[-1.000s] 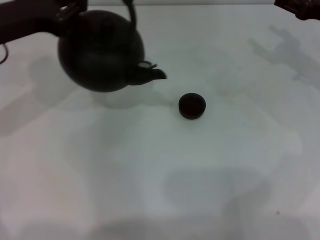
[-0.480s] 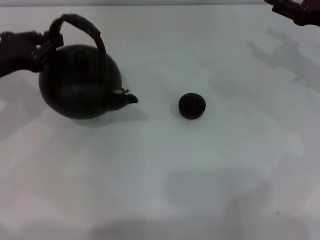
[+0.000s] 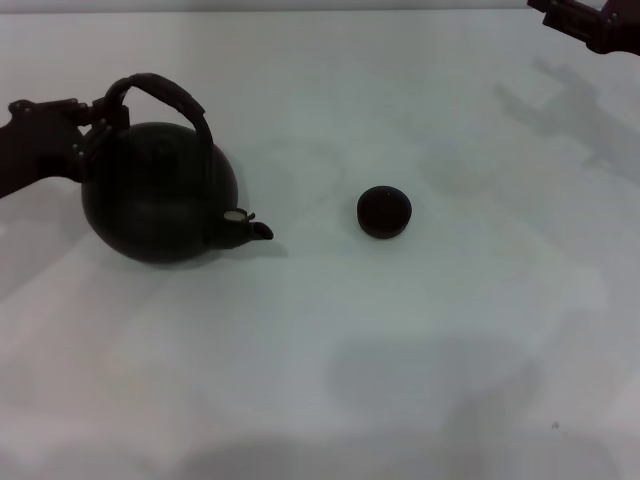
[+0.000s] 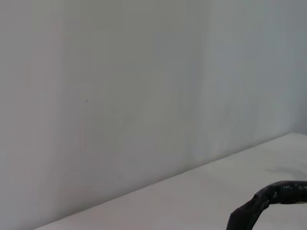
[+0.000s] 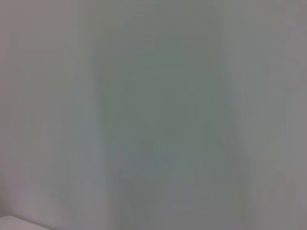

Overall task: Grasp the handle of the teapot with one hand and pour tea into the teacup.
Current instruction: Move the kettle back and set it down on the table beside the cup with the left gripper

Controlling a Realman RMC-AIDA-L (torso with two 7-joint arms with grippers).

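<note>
The teapot (image 3: 155,200), round and dark, rests on the white table at the left, its short spout (image 3: 258,230) pointing right toward the teacup (image 3: 384,212). A gap of bare table separates the two. The small dark teacup stands upright near the middle. The arched handle (image 3: 165,95) leans over the pot, and my left gripper (image 3: 92,128) comes in from the left edge and is shut on the handle's left end. A piece of the handle (image 4: 268,203) shows in the left wrist view. My right gripper (image 3: 590,20) stays parked at the far right corner.
The white table (image 3: 400,350) stretches wide in front of and to the right of the cup. A pale wall fills both wrist views.
The teapot has come down from a raised position near the cup and moved left, and now sits on the table. The left gripper moved with it. The cup and right arm stayed put.
</note>
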